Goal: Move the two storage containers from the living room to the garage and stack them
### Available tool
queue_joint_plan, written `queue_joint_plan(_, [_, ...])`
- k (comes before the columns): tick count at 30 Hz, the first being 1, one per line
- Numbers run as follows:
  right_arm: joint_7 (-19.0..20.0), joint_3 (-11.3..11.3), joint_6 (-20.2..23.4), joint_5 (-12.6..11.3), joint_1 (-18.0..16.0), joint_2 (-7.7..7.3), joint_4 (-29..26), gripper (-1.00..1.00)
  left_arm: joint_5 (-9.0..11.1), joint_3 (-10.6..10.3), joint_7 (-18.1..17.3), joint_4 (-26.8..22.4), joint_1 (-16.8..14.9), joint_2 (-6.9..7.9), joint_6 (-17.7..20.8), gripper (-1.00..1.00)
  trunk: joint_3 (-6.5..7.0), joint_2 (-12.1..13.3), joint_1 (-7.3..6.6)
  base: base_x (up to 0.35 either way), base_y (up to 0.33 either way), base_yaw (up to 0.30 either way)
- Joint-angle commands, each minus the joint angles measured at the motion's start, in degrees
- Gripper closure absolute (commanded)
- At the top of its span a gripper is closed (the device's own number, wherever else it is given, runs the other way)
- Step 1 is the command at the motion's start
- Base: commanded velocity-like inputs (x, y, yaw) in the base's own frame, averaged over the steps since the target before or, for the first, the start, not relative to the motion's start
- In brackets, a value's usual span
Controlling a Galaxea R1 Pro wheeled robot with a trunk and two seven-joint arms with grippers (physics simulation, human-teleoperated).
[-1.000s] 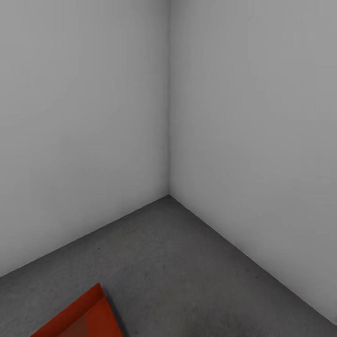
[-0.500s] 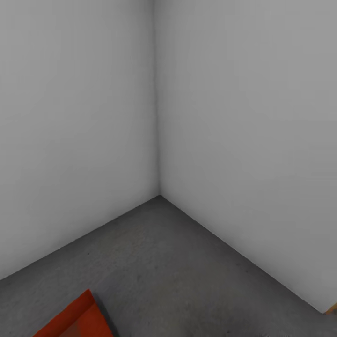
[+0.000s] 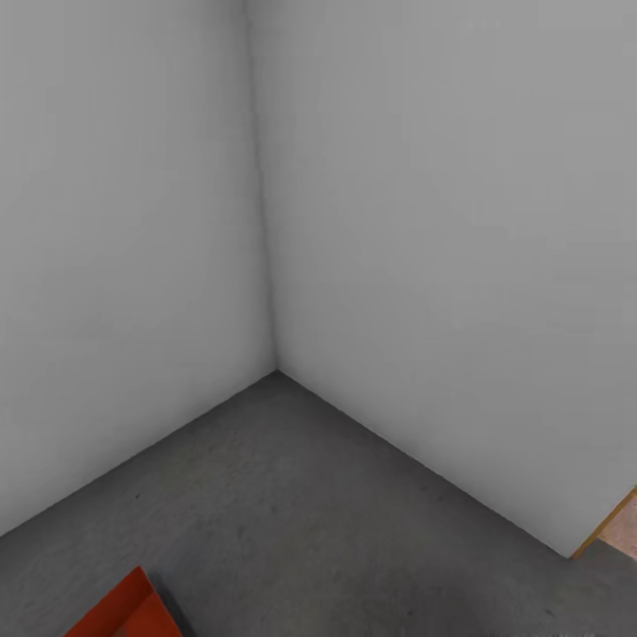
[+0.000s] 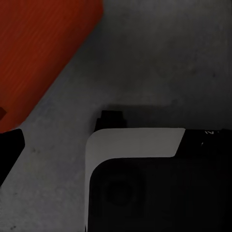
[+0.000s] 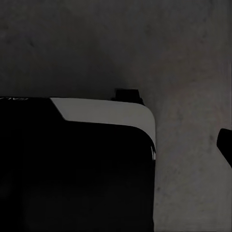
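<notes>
One storage container (image 3: 124, 610), orange-red, lies on the dark grey concrete floor (image 3: 301, 504) of the garage; just its corner shows at the head view's lower left. The left wrist view looks down on that container's finely ribbed surface (image 4: 38, 53), with floor between it and my black, white-edged base (image 4: 145, 183). One dark fingertip (image 4: 8, 150) of my left gripper shows at the picture's edge, apart from the container. One dark fingertip (image 5: 225, 144) of my right gripper hangs over bare floor. Nothing is seen between the fingers.
Two plain white walls meet in a corner (image 3: 276, 367) ahead. At the far right the right-hand wall ends at an orange-edged opening (image 3: 610, 522), with lighter flooring (image 3: 626, 538) beyond it. My base (image 5: 72, 169) takes up much of the right wrist view.
The head view has swung to the right: the wall corner and the container have slid left in the picture, and the wall's end with the opening has come into view. The container itself has not moved.
</notes>
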Motion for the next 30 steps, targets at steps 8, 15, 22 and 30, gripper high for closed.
queue_joint_plan(8, [0.0,0.5,-0.4,-0.6,-0.1,-0.86,0.2,-1.0,0.5,-0.1,-0.2,0.0,0.0,0.02,0.2,-1.0,-0.05,0.0,0.0,0.0,0.0,-0.27])
queue_joint_plan(15, [0.0,0.5,-0.3,-0.6,-0.1,-1.02,0.2,-1.0,0.5,-0.1,-0.2,0.0,0.0,0.02,0.2,-1.0,-0.05,0.0,0.0,0.0,0.0,-0.289])
queue_joint_plan(22, [0.0,0.5,-0.3,-0.6,-0.1,-1.03,0.2,-1.0,0.5,-0.1,-0.2,0.0,0.0,0.02,0.2,-1.0,-0.05,0.0,0.0,0.0,0.0,-0.29])
queue_joint_plan(30, [0.0,0.5,-0.1,-0.6,-0.1,-1.03,0.2,-1.0,0.4,-0.1,-0.2,0.0,0.0,0.02,0.2,-1.0,-0.05,0.0,0.0,0.0,0.0,-0.29])
